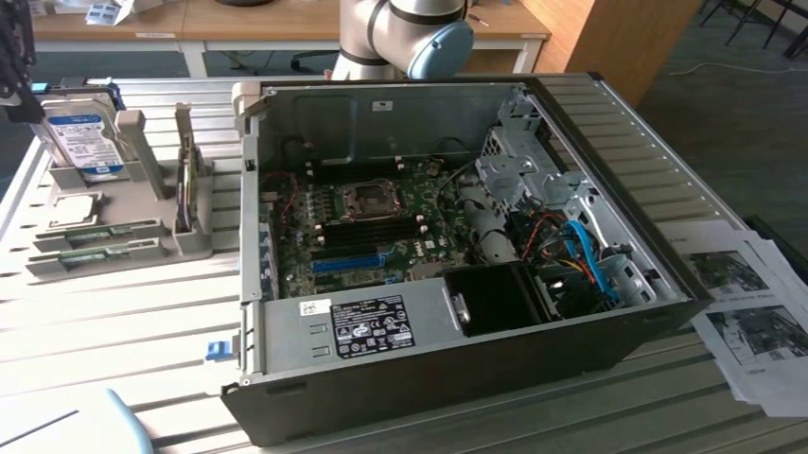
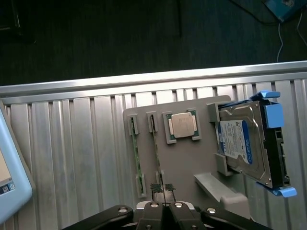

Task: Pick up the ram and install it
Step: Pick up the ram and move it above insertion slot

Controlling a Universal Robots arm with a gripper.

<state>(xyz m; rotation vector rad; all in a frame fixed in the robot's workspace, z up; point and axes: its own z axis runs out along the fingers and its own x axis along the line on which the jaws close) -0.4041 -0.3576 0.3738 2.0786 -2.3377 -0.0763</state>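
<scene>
The open computer case (image 1: 631,340) holds the motherboard (image 1: 366,232). On the exterior view's left, a gray rack (image 1: 142,161) holds a hard drive (image 1: 82,142) and two ram sticks (image 1: 104,231), small and hard to see. From the wrist, the ram sticks (image 2: 135,158) stand on edge in the gray rack (image 2: 187,163), long ends pointing at the tool (image 2: 163,188), which is closed tight.
</scene>
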